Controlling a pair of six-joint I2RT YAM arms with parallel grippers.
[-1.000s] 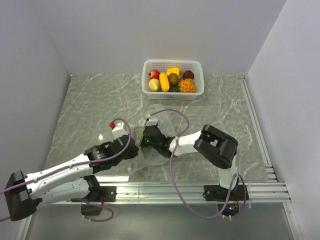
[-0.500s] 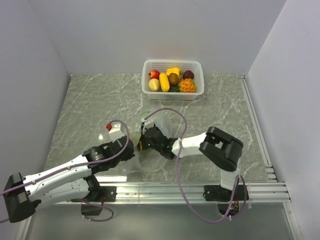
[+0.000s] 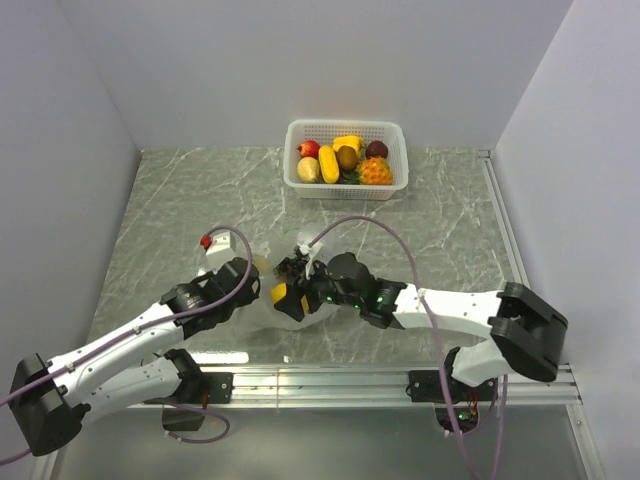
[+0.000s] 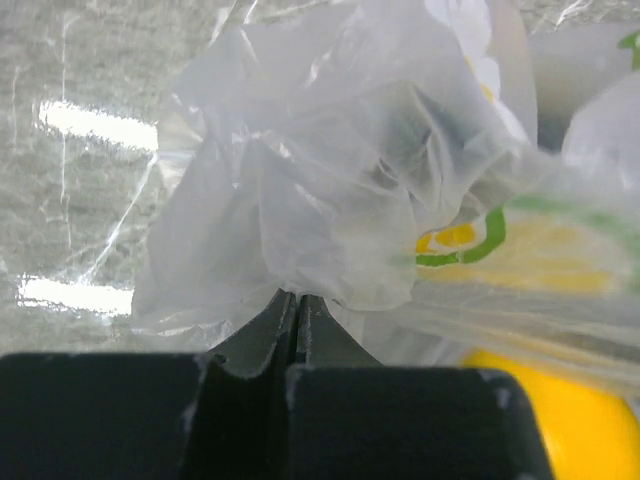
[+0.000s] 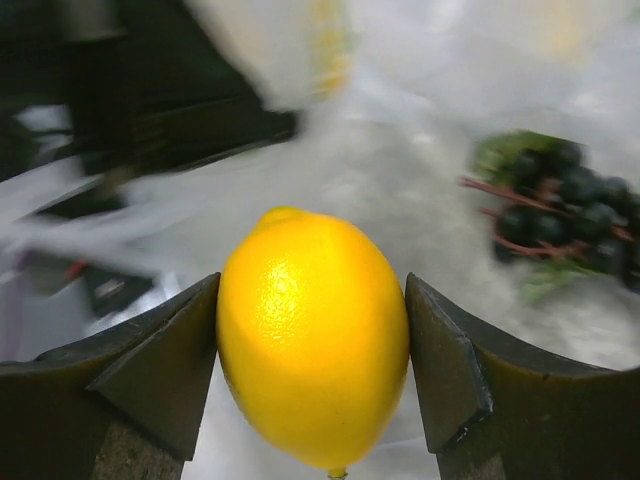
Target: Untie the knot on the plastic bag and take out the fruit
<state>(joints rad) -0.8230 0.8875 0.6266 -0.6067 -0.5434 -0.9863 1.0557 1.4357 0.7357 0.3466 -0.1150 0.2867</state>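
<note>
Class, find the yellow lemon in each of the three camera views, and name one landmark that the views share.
Top external: the lemon lies just left of centre, between the two arms' ends.
Left wrist: likely the lemon, a yellow patch at bottom right, under the plastic bag.
Right wrist: the lemon fills the middle, clamped in the right gripper.
Shared landmark: the crumpled plastic bag, in all three.

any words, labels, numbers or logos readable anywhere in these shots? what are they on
No readable text in any view.
plastic bag: a green and yellow printed mark, too blurred to make out any letters.
lemon: no label or sticker visible.
white basket: no marking visible.
</note>
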